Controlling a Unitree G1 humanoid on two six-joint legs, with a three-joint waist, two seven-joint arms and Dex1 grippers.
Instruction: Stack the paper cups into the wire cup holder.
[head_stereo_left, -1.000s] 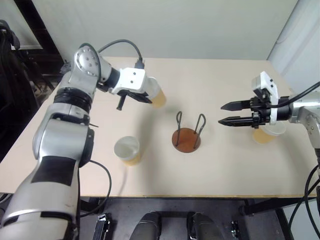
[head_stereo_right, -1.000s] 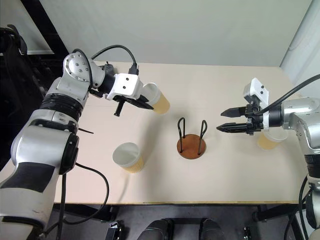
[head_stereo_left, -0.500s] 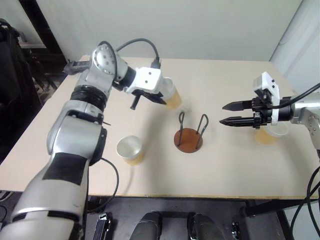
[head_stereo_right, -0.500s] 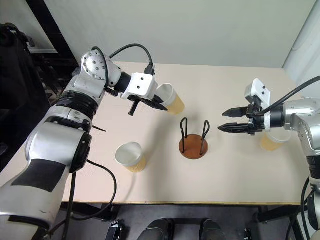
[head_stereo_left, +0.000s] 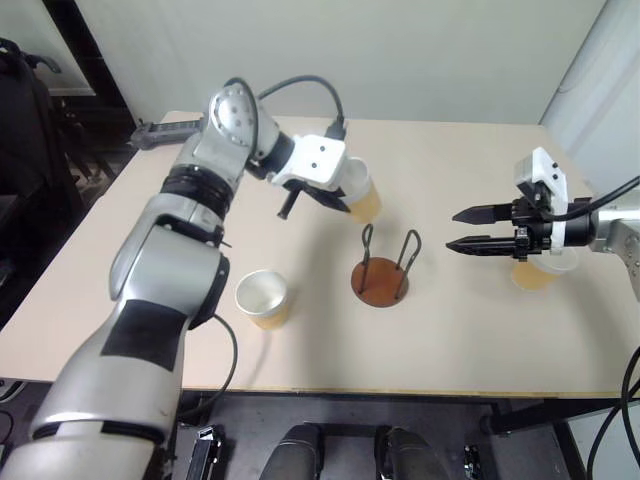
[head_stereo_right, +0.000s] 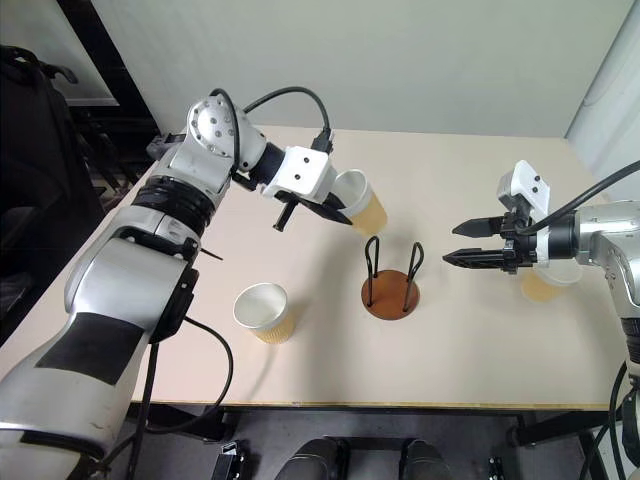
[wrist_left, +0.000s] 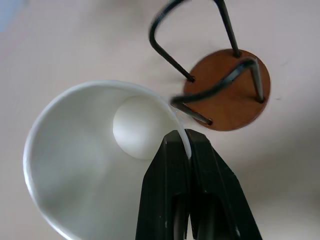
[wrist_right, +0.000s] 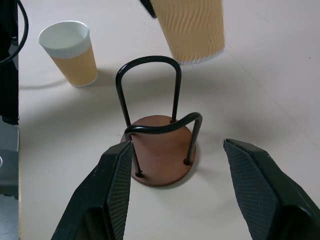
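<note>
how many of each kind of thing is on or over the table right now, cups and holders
paper cups: 3 (one pinched by the left gripper at, one standing at, one behind the right gripper at)
wire cup holder: 1
total: 4

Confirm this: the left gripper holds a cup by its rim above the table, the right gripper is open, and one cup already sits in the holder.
Wrong on the last part: the holder is empty, as the right wrist view shows. The left gripper does pinch a cup by its rim, and the right gripper is open.
</note>
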